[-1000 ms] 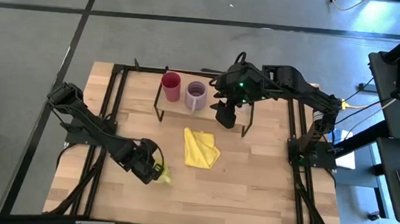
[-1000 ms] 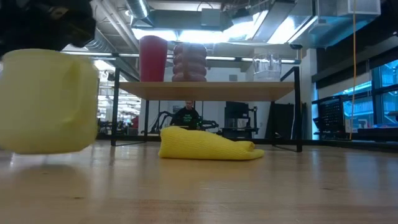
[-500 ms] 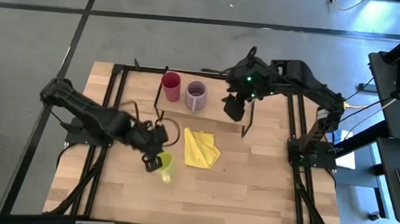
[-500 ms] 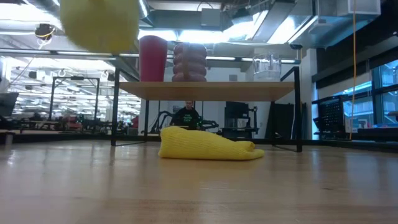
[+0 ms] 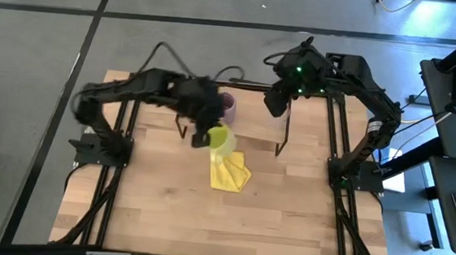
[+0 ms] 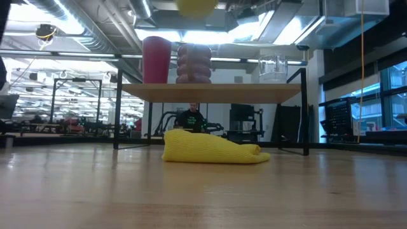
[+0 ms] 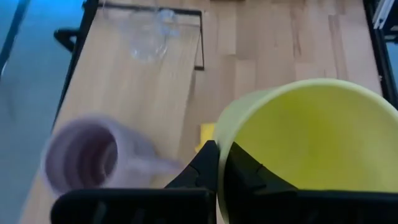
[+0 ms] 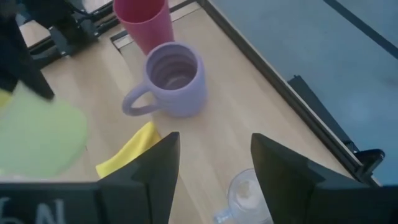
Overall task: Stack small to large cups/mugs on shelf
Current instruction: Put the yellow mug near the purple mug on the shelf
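My left gripper (image 5: 204,135) is shut on the yellow-green mug (image 5: 221,141), which hangs in the air just in front of the shelf (image 5: 249,123), over the yellow cloth. On the shelf stand the purple mug (image 8: 174,78), the magenta-red tumbler (image 8: 146,22) and the clear glass (image 8: 245,193); in the low view they stand in a row, tumbler (image 6: 156,60), purple mug (image 6: 194,62), glass (image 6: 272,69). In the high view the left arm hides the tumbler. My right gripper (image 5: 276,100) hovers open above the shelf's right end, over the glass. My left gripper holds the yellow-green mug by its rim (image 7: 221,146), one finger (image 7: 249,174) inside the mug and one finger (image 7: 204,165) outside. The mug is lifted clear, higher than the shelf top, with only its base (image 6: 197,6) showing in the low view.
A folded yellow cloth (image 5: 229,170) lies on the table in front of the shelf, under the held mug. The shelf stands on thin black legs (image 6: 118,114) near the table's far edge. Bare wooden tabletop (image 5: 205,215) stretches toward the near edge.
My left gripper has carried the yellow-green mug from the table's near-left part up and toward the far right, to just in front of the shelf; the mug has risen from table height to above the shelf top. My right gripper has drawn back from the shelf toward the far edge.
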You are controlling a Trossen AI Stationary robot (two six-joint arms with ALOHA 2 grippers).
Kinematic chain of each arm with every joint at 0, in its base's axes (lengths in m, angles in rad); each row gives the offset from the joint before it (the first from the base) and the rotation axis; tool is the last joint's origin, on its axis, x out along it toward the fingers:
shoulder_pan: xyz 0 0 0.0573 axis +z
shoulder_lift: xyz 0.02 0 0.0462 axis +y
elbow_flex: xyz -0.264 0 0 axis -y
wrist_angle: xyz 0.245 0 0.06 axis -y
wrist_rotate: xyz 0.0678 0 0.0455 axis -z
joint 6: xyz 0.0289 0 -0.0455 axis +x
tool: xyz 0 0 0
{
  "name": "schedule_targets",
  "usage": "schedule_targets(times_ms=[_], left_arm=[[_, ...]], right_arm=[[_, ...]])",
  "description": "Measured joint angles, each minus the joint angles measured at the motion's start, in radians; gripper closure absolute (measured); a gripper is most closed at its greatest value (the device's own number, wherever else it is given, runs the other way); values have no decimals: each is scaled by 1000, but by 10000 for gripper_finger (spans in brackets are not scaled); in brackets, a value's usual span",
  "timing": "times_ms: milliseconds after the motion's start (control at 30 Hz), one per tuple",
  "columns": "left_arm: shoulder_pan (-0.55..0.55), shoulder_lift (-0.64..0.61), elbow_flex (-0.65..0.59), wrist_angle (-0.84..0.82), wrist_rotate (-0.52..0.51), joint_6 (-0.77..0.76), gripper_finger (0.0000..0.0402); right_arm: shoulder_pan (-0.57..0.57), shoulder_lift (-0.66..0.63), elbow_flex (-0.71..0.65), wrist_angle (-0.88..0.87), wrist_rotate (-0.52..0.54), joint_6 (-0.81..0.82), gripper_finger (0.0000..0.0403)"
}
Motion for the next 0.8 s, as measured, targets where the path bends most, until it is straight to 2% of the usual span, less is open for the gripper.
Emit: schedule_targets(times_ms=[233, 367, 567, 800], left_arm=[[54, 261, 313, -107, 27, 183, 400], [119, 296, 292, -69, 53, 238, 400], [194, 328, 313, 22, 64, 309, 399], [227, 327, 314, 91, 80, 365, 399]], right_arm=[[-8, -2, 0, -12, 0, 23, 203], [-8, -27, 0, -18, 9, 46, 203], [-8, -102, 0, -25, 120, 97, 203], [-2, -127, 1, -59, 133, 162, 203]])
